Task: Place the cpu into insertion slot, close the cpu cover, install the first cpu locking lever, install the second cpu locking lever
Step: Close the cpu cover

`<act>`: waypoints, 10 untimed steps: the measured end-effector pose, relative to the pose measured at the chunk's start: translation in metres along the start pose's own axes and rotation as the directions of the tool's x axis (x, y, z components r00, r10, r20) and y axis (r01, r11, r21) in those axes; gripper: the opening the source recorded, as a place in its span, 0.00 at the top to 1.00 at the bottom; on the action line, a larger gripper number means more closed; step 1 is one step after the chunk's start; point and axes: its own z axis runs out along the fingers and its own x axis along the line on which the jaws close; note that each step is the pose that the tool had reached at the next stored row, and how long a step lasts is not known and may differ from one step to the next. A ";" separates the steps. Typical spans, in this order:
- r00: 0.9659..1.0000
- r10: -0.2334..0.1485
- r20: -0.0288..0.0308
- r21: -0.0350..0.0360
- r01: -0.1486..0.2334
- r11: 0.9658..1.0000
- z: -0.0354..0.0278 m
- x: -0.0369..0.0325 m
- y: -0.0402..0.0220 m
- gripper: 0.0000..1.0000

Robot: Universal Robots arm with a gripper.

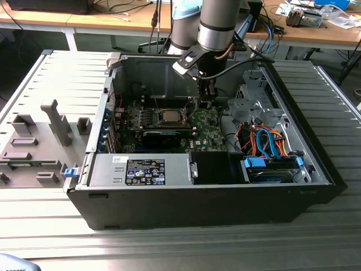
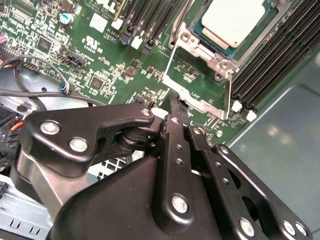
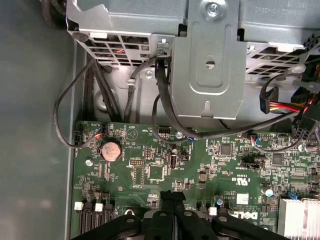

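1. Exterior view's left: grey fixture block (image 1: 39,152) with upright pegs, on the ribbed metal counter (image 1: 169,248), just beside the open computer case (image 1: 197,209).
2. Inside the case, along its near wall: grey labelled box (image 1: 141,169), lying flat toward the exterior view's left.
3. Behind that box, on the green board: the cpu (image 1: 169,117), a pale square, seated in the insertion slot (image 2: 196,42). In the second wrist view, lies level inside the slot's metal rim, with long dark memory slots alongside.
4. cpu cover (image 2: 197,100): stands open, off the cpu, hinged out on the pincer's side of the slot. Green board visible through its window.
5. Pincer (image 1: 205,101): just to the exterior view's right of the slot, hanging from the arm and pointing down at the board. Fingers drawn together in both wrist views, nothing seen between them. In the second wrist view, tip (image 2: 174,104) at the cover's free edge; touching or just apart, cannot tell.
6. First wrist view, beyond the fingertips (image 3: 172,195): coin battery (image 3: 111,150) on the board, black cables (image 3: 165,100) looping over it, grey metal drive cage (image 3: 215,60) behind.
7. Exterior view's right end of the case: drive bay (image 1: 271,169) under a tangle of orange and blue wires (image 1: 265,138), well apart from the slot.
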 end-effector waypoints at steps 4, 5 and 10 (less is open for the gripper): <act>1.000 0.000 0.000 0.000 0.000 1.000 0.0000 0.0002 -0.0028 0.89; 1.000 0.000 0.000 0.000 0.000 1.000 0.0000 0.0003 -0.0036 0.89; 1.000 0.000 0.000 0.000 0.000 1.000 0.0002 0.0004 -0.0057 0.89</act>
